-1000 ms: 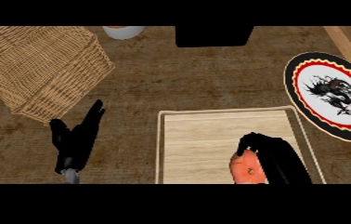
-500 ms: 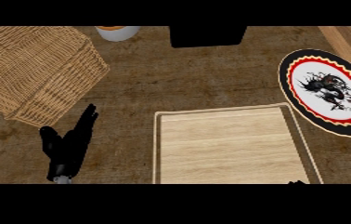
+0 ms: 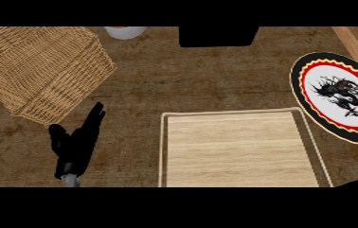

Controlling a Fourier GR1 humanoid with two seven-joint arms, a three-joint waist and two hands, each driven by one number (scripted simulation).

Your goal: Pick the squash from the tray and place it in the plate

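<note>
Looking steeply down, we see the brown wooden counter filling the view, and on it, at the upper left, a big woven wicker basket set at an angle. Next in size is the pale wooden tray at the lower middle, its raised rim running along the top and both sides while its near end is cut off by the view's lower edge; the part of its floor that we can see holds nothing. At the right edge lies the plate, only partly in view, with a black rim, a red and yellow ring and a dark drawing on its white middle; it sits just beside the tray's upper right corner. A black box stands at the top middle, and a small white cup peeks in to its left. Our left hand shows at the lower left, between basket and tray, fingers straight and pointing up, holding nothing. We cannot see the squash anywhere, and only a black sliver of our right hand shows at the lower right corner.
</note>
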